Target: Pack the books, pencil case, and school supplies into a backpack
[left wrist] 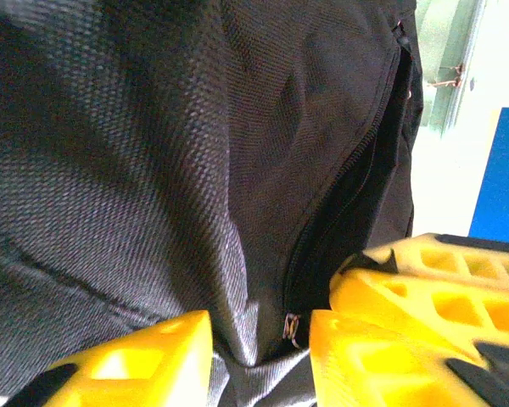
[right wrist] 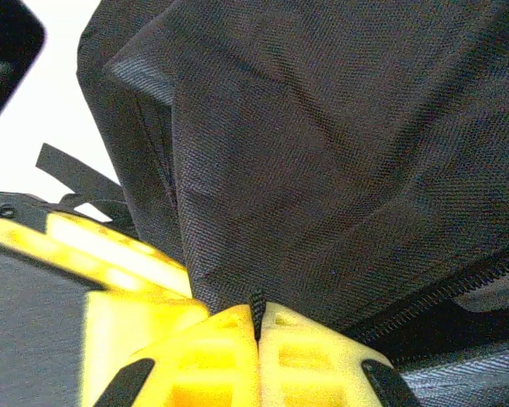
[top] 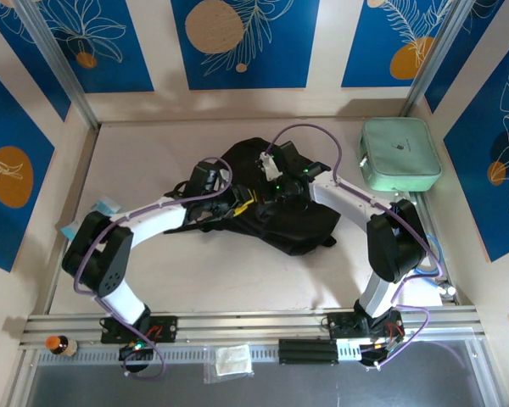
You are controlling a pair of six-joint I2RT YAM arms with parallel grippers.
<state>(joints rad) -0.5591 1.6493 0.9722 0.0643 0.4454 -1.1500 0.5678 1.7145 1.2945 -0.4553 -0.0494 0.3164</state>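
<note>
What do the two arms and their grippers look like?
Both the left arm and right arm have white links, bulky black joints and a loose purple cable. Near the wrists glow green lights. The left gripper and right gripper have yellow plastic fingers with moulded cut-outs.

A light-blue see-through packet (top: 102,205) lies at the left edge of the pale tabletop (top: 237,280), while a small orange-capped brown bottle (top: 59,345) and a clear plastic bag (top: 233,359) rest along the near metal rail (top: 254,323).
</note>
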